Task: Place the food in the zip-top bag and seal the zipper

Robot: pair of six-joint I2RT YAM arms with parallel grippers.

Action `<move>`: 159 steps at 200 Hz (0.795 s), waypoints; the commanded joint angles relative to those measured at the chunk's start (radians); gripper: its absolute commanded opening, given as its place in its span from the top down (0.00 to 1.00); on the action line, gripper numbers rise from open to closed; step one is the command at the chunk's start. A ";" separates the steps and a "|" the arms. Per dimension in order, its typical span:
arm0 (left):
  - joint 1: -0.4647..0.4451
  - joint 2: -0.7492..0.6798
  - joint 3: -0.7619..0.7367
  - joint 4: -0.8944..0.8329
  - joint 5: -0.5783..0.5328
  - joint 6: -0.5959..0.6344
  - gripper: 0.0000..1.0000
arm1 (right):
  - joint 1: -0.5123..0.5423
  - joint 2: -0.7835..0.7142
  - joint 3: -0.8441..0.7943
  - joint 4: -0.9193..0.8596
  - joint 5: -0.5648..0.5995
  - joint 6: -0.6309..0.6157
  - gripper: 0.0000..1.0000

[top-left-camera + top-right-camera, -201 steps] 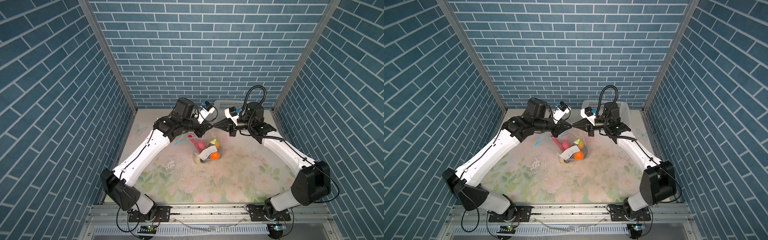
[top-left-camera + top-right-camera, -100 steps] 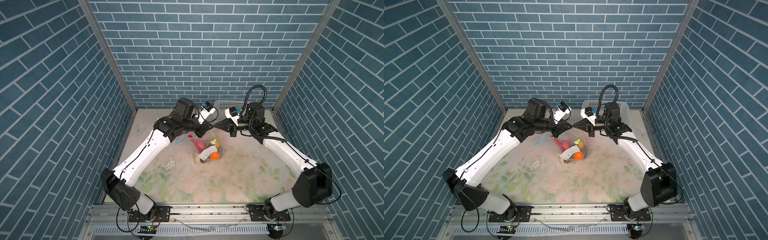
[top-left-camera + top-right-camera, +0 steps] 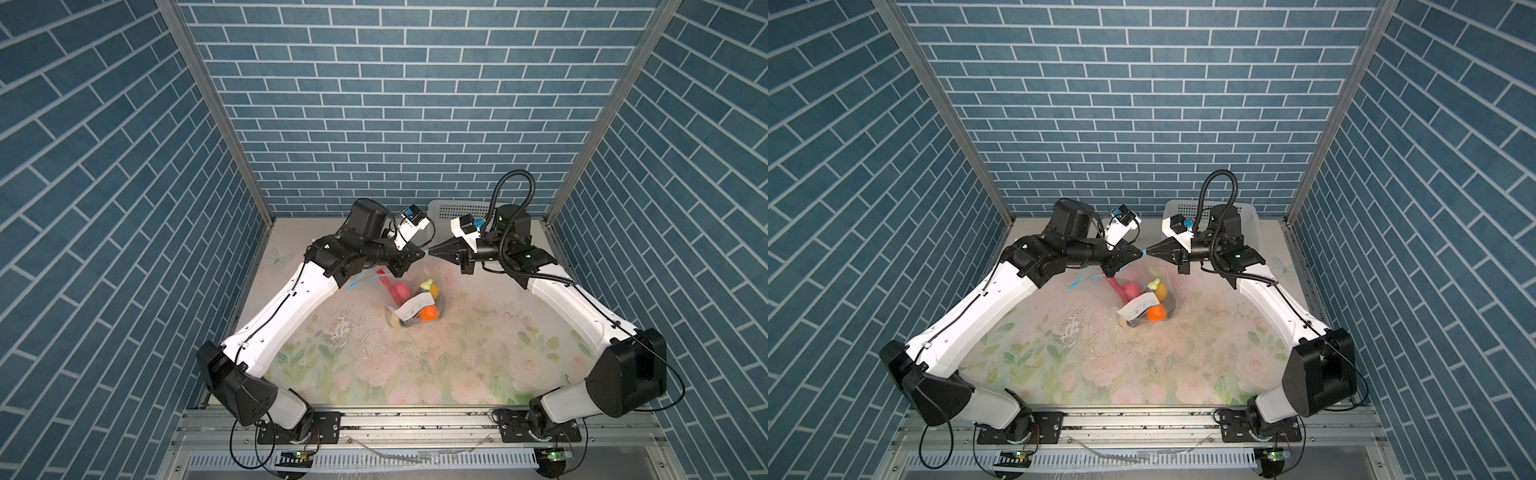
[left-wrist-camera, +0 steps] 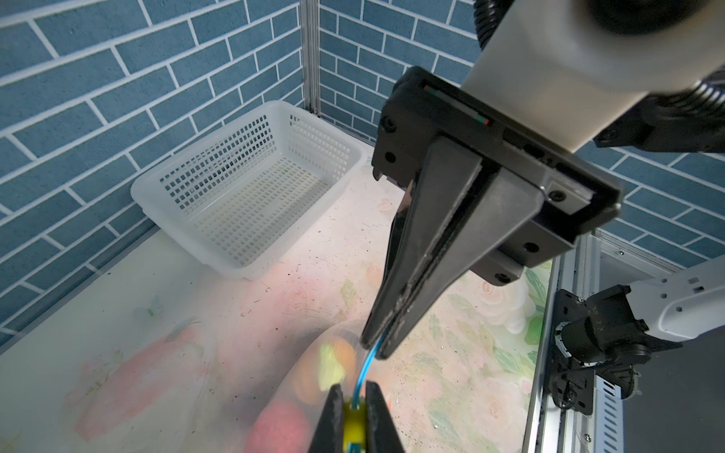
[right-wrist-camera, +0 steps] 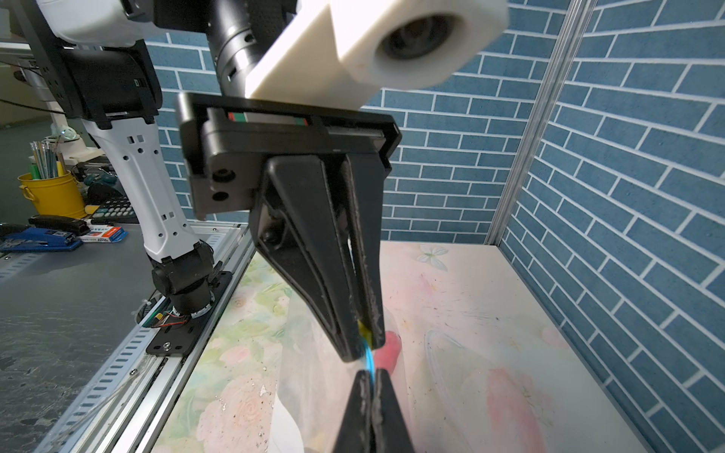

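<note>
On the floral surface [image 3: 415,374] the clear zip-top bag [image 3: 412,308] sags, white label outward. The food [image 3: 429,313] is bunched in its lower end: orange, yellow, pink and red pieces show through the plastic. The bag's top edge is raised. The light-blue zipper [image 4: 363,368] spans two grippers tip to tip. The left gripper [image 4: 354,388] has its fingers clamped on the yellow slider [image 4: 354,425]; the right gripper [image 4: 376,350] has its fingers pressed together on the strip. Beyond, a white perforated basket [image 4: 196,152] stands in the back corner.

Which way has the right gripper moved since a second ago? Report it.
No: the right gripper keeps its spot by the white basket, shut on the zipper.
</note>
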 commanded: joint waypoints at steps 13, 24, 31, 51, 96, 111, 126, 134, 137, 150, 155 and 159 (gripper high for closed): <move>0.010 -0.040 -0.026 -0.059 -0.066 0.024 0.90 | -0.027 -0.047 0.001 -0.001 0.005 -0.045 1.00; 0.011 -0.041 -0.027 -0.067 -0.070 0.026 0.91 | -0.029 -0.049 0.000 -0.002 0.005 -0.045 1.00; 0.011 -0.043 -0.027 -0.071 -0.072 0.026 0.90 | -0.030 -0.051 -0.001 -0.003 0.007 -0.045 1.00; 0.010 -0.056 -0.040 -0.077 -0.082 0.028 0.91 | -0.034 -0.056 -0.003 -0.008 0.008 -0.048 1.00; 0.011 -0.078 -0.061 -0.086 -0.111 0.035 0.91 | -0.042 -0.068 -0.005 -0.033 0.016 -0.067 1.00; 0.010 -0.081 -0.061 -0.097 -0.120 0.038 0.90 | -0.045 -0.070 -0.006 -0.039 0.017 -0.071 1.00; 0.011 -0.083 -0.062 -0.107 -0.129 0.044 0.91 | -0.046 -0.071 -0.006 -0.040 0.019 -0.071 1.00; 0.012 -0.086 -0.061 -0.112 -0.135 0.046 0.91 | -0.048 -0.073 -0.006 -0.041 0.019 -0.071 1.00; 0.011 -0.087 -0.061 -0.112 -0.136 0.046 0.90 | -0.048 -0.074 -0.007 -0.042 0.020 -0.071 1.00; 0.012 -0.091 -0.063 -0.116 -0.141 0.048 0.91 | -0.049 -0.073 -0.006 -0.043 0.020 -0.071 1.00; 0.012 -0.092 -0.064 -0.118 -0.143 0.048 0.90 | -0.051 -0.073 -0.006 -0.045 0.022 -0.072 1.00; 0.011 -0.094 -0.064 -0.119 -0.145 0.048 0.91 | -0.051 -0.073 -0.006 -0.045 0.022 -0.072 1.00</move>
